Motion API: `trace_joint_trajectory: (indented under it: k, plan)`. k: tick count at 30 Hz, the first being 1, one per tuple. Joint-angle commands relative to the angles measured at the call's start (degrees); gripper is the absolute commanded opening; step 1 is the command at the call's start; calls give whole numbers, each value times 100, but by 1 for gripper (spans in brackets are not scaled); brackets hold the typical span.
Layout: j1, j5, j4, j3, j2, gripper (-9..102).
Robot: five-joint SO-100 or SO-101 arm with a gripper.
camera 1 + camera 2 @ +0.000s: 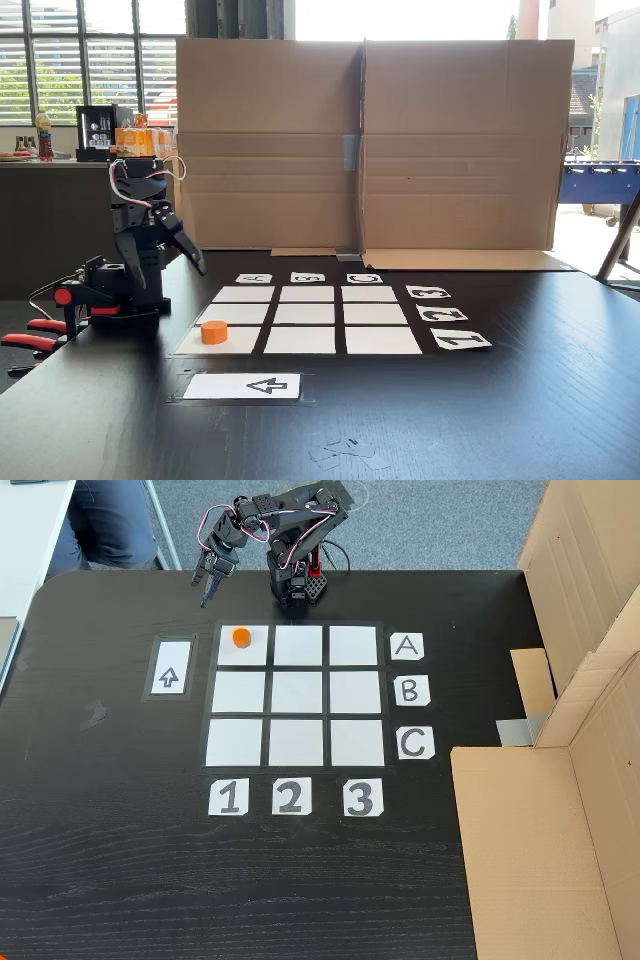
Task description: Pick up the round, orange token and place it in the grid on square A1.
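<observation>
The orange token (214, 332) (241, 637) sits on a corner square of the grid (310, 314) (296, 692). That corner is square A1 (240, 341) (252, 652), in line with the labels "A" (406, 646) and "1" (228, 797). The black arm is folded back beside the grid. Its gripper (200, 265) (203, 598) hangs above bare table, off the grid's edge and apart from the token. The jaws are open, with nothing between them.
A white arrow card (243, 386) (171, 668) lies beside the grid. A tall cardboard wall (370, 140) (560, 810) stands along one side of the table. Red clamps (40, 335) hold the arm's base. A person's legs (110, 520) show beyond the table edge.
</observation>
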Motion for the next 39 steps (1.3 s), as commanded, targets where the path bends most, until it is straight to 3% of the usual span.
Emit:
trace_joint_trajectory:
  k: [1,16,39]
  plan:
    - [308,26,-149,360,448,29]
    - [976,53,-193,1925,1512,7]
    - [1617,18,-185,2874,2663,-1]
